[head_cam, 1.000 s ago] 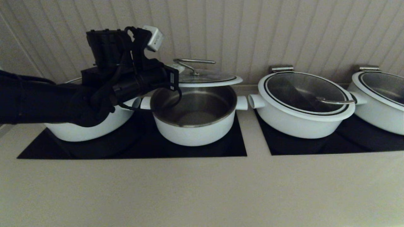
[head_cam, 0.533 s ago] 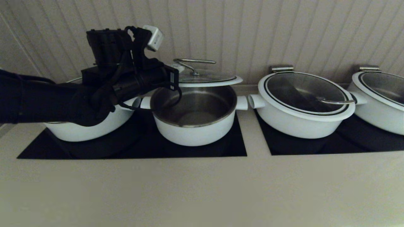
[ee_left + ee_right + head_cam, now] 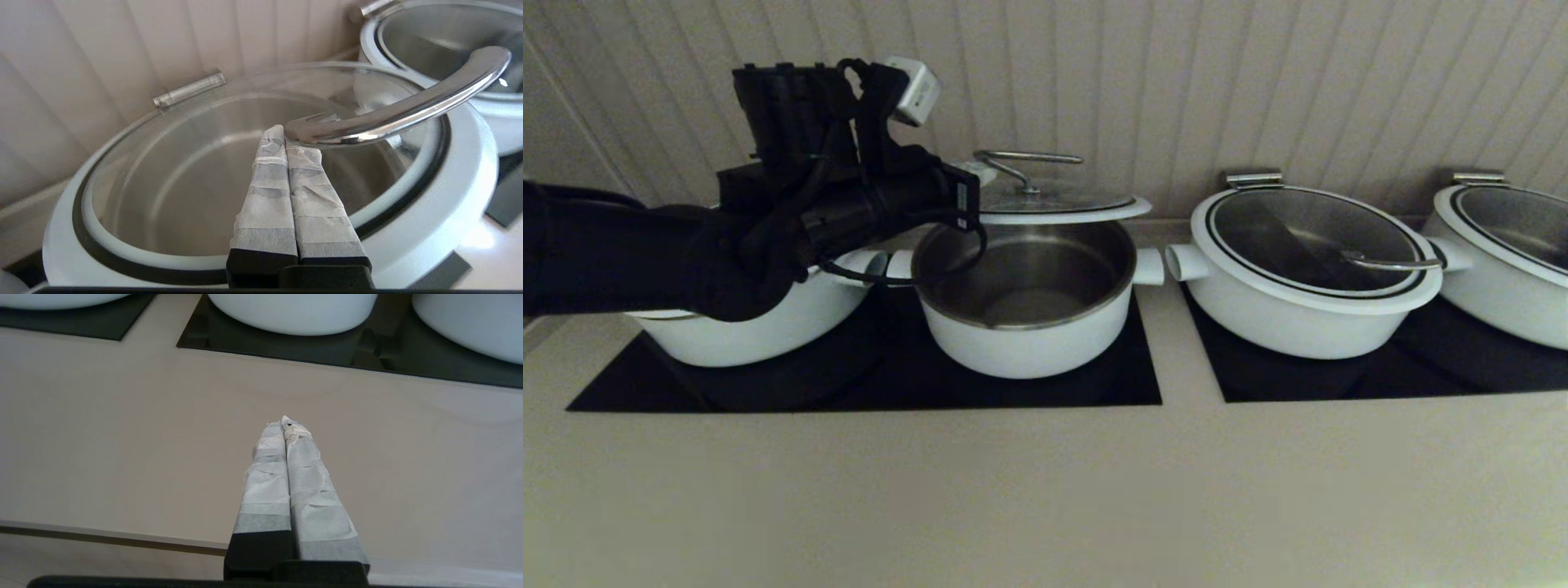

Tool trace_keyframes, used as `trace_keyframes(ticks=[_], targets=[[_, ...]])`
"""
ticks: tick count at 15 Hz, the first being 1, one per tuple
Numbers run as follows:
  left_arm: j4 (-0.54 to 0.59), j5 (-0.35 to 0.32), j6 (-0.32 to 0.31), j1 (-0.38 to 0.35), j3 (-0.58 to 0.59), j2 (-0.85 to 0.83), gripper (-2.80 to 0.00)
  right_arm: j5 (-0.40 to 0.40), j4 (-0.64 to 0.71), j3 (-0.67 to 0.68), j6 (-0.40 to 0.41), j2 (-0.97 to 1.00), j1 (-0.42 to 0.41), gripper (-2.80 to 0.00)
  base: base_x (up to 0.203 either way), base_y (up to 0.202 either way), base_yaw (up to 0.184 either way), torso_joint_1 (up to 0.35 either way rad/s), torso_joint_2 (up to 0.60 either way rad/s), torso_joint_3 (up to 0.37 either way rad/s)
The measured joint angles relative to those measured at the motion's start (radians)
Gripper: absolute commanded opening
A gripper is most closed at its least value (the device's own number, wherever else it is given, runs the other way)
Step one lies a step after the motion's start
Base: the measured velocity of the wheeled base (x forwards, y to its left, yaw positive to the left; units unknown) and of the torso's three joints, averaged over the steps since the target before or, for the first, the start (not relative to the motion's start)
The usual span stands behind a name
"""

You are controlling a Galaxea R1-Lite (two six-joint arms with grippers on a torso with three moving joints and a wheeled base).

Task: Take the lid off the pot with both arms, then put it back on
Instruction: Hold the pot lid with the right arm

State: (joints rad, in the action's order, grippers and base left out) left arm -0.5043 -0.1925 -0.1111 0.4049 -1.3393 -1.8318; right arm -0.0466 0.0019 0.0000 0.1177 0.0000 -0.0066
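Note:
The white pot (image 3: 1025, 335) stands open on the left black cooktop. Its glass lid (image 3: 1058, 202) with a white rim is raised over the pot's back edge, its metal handle (image 3: 1025, 159) on top. My left gripper (image 3: 982, 174) reaches in from the left at the handle. In the left wrist view the left gripper (image 3: 284, 136) is shut, its taped fingertips (image 3: 302, 153) tucked under the near end of the handle (image 3: 408, 106), with the lid (image 3: 453, 175) below. My right gripper (image 3: 286, 424) is shut and empty, low over the counter's front, out of the head view.
A white pot (image 3: 760, 327) sits left of the open pot, partly behind my left arm. Two lidded white pots (image 3: 1307, 269) (image 3: 1503, 245) stand on the right cooktop (image 3: 1380, 380). A ribbed wall rises just behind. The beige counter (image 3: 1045, 490) stretches in front.
My left arm has risen a little, and the lid's handle has come up slightly with it. The right arm has not moved.

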Motion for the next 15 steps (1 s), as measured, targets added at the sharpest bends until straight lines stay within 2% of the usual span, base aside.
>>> trace_keyframes(ticks=[6, 11, 15], targets=[[0.053, -0.016, -0.001, 0.002, -0.066, 0.003, -2.8, -0.007, 0.002, 0.0, 0.028, 0.0, 0.0, -2.8, 0.0, 0.0, 0.0, 0.0, 0.0, 0.0], [0.05, -0.014, 0.001, 0.0, -0.06, 0.007, -2.8, -0.025, -0.002, 0.0, 0.122, 0.0, 0.0, -2.8, 0.0, 0.0, 0.0, 0.0, 0.0, 0.0], [0.042, -0.014, -0.001, 0.001, -0.037, 0.008, -2.8, -0.027, -0.008, 0.0, 0.134, 0.001, 0.0, -2.8, 0.0, 0.0, 0.0, 0.0, 0.0, 0.0]])
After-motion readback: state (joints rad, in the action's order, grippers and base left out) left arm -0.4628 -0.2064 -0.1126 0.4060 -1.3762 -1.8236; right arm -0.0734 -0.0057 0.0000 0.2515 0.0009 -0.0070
